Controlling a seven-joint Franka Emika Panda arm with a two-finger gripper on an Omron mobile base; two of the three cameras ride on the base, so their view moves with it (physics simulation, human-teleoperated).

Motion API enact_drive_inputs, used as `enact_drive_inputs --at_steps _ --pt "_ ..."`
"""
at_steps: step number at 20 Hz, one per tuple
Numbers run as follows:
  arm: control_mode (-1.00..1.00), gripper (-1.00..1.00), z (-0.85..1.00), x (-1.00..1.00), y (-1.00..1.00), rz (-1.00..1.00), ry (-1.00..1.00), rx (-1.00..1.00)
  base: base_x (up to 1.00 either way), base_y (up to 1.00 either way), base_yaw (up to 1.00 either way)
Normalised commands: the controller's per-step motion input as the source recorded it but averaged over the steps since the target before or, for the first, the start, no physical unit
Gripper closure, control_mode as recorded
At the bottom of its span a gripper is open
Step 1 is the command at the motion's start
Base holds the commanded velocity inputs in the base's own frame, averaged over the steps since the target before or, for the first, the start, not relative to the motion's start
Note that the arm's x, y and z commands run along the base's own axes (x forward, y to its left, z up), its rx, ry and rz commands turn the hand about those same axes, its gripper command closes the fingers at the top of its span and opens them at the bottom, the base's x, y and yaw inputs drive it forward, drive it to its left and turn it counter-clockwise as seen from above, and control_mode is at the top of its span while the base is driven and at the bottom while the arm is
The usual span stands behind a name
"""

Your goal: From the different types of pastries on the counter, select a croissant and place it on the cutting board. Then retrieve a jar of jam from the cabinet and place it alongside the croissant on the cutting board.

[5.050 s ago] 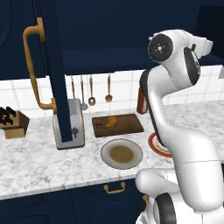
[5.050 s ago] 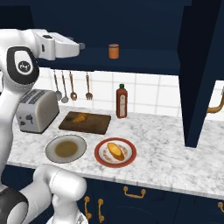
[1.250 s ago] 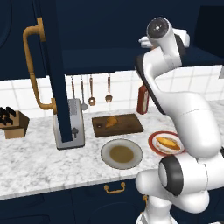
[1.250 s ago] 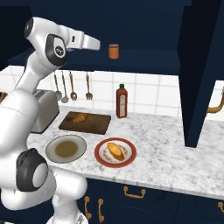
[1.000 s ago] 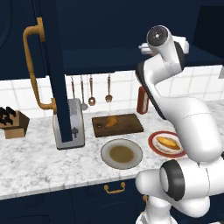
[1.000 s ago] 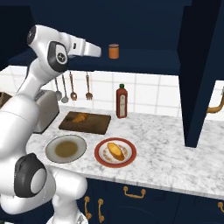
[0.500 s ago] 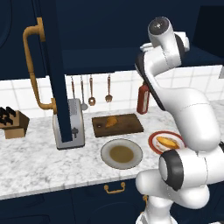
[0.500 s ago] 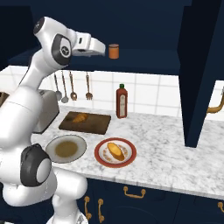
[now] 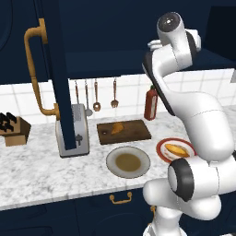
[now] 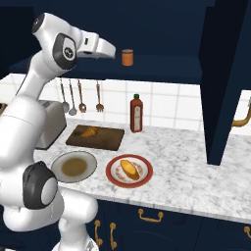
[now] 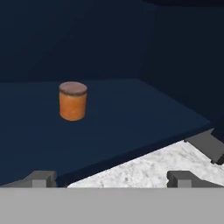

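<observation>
The jar of jam (image 11: 72, 100) stands upright on the dark shelf of the open cabinet (image 10: 162, 73), orange with a darker, brownish lid. In the right base view my gripper (image 10: 113, 50) is raised at shelf height just left of the jar of jam (image 10: 127, 57), apart from it. In the hand view the gripper (image 11: 111, 178) is open, its fingertips (image 11: 41, 177) wide apart with nothing between them. The croissant (image 9: 117, 128) lies on the dark cutting board (image 9: 138, 133) on the counter (image 10: 181, 166).
The longer yellow pastry (image 10: 129, 168) lies on a red-rimmed plate (image 10: 113, 177). A round grey plate (image 9: 110, 162) sits before the board. A red bottle (image 10: 137, 113), hanging utensils (image 9: 96, 94), a toaster (image 9: 73, 131) and a knife block (image 9: 11, 129) line the back. Open cabinet doors (image 9: 55, 69) hang at both sides.
The arm has reached up and forward, bringing the hand closer to the jar at the cabinet shelf. The jaws stayed open. Nothing on the counter moved.
</observation>
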Motion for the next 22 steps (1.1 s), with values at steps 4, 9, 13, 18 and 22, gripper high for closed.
enact_drive_inputs --at_steps 4,9,13,18,22 --pt "-1.0 -1.0 -0.14 0.16 0.0 0.0 -0.22 0.0 0.0 0.0 0.0" --pt "-1.0 -1.0 0.0 0.09 -0.15 0.0 0.05 0.06 0.0 0.0 0.0" --pt "-1.0 -1.0 0.0 0.54 -0.04 0.0 0.1 0.06 0.0 0.0 0.0" --pt "-1.0 -1.0 0.0 0.1 -0.04 0.0 0.0 0.06 0.0 0.0 0.0" --pt "-1.0 -1.0 0.0 0.02 -0.01 0.0 0.0 0.04 0.0 0.0 0.0"
